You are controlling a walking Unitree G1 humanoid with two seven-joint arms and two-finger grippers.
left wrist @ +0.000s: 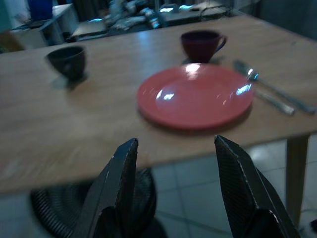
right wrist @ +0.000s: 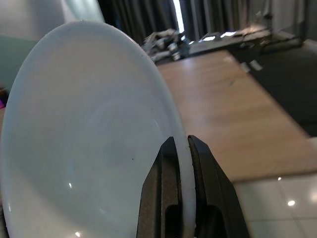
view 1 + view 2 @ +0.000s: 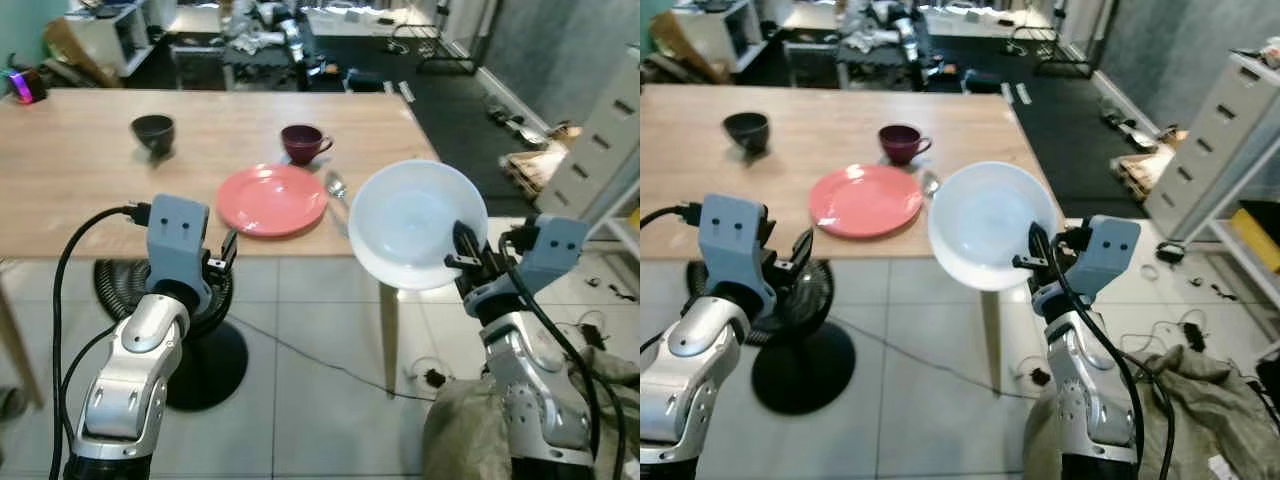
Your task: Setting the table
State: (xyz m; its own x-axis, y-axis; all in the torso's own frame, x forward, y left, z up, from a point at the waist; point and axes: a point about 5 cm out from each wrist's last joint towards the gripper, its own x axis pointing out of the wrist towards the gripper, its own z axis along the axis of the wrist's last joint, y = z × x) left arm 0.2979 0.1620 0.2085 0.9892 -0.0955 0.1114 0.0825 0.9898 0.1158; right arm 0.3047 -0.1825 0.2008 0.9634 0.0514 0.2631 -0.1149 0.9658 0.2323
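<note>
Left eye view: my right gripper (image 3: 468, 256) pinches white bowl (image 3: 415, 222) by its rim, tilted, off the table (image 3: 80, 190) corner; left gripper (image 1: 176, 163) wide, facing pink plate (image 1: 195, 95).

head stereo downward, wrists face table (image 3: 60, 190)

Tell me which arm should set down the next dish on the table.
Right. The right gripper already pinches the white bowl's rim, beside the table edge. The left gripper is open, holding nothing, facing the pink plate.

White bowl (image 3: 412, 222) tilted, off table edge, beside pink plate (image 3: 270, 199)
</note>
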